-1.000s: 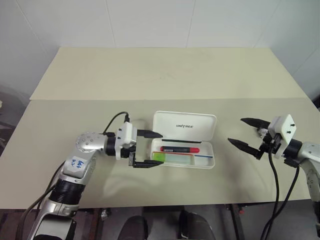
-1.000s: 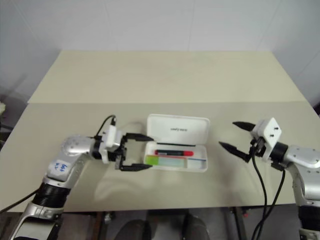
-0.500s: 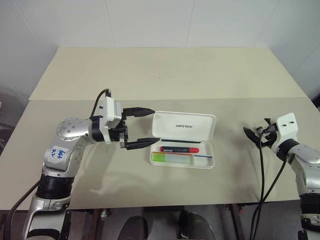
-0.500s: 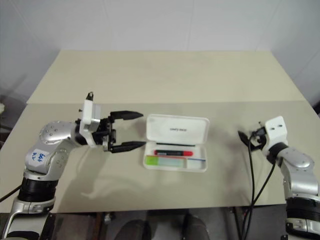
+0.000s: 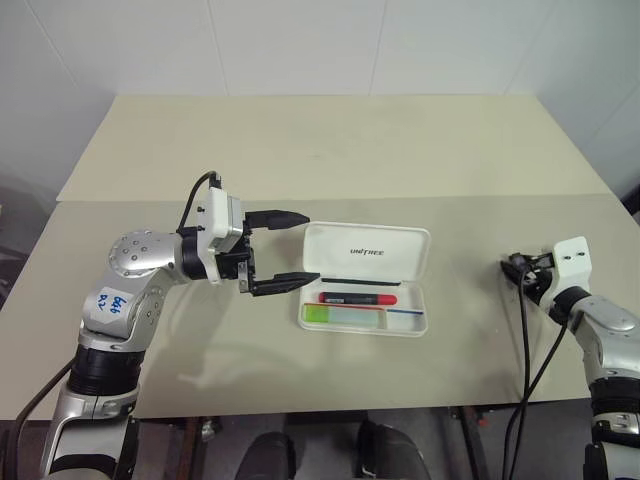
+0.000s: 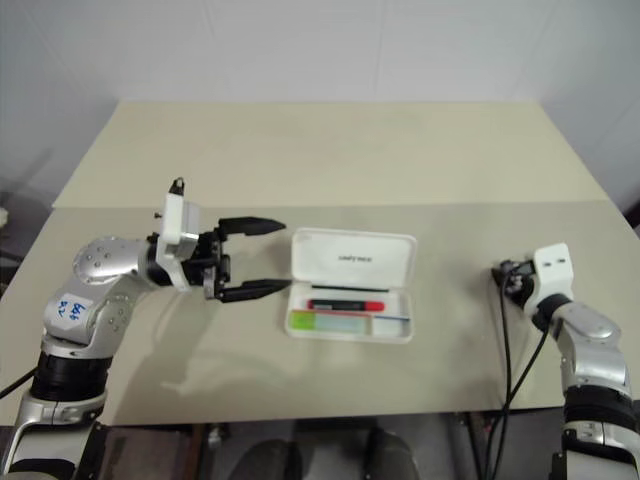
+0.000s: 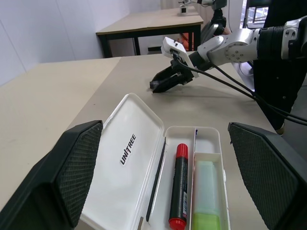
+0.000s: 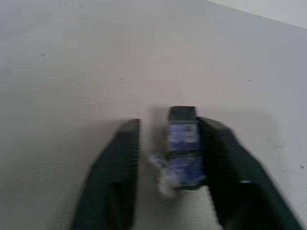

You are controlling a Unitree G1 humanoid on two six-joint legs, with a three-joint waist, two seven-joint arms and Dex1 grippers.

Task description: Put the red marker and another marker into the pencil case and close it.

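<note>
Jaws of the left gripper (image 5: 308, 247) are spread wide and nothing is held between them. In the left eye view the gripper is seen left of centre, pointing toward the right of the frame, with its tips just beside the left short end of the pencil case (image 5: 400, 265).

The case is laid open at the middle of the table (image 5: 300, 150), its long axis running left to right across the frame. The lid is folded back flat on the upper side, hinged along the tray's upper long edge. Inside the tray the red marker (image 5: 358, 298) is placed along the upper side and the green highlighter (image 5: 330, 315) below it at the left end, both parallel to the long axis.

The right gripper (image 5: 512, 268) is set low at the right edge of the frame, well apart from the case; it is partly open.

The small blue-and-black object at the right gripper is judged still to go into the case before the closing. The left arm is taken to be the nearer one, and the lid would have to be swung toward the lower frame, over the tray.
</note>
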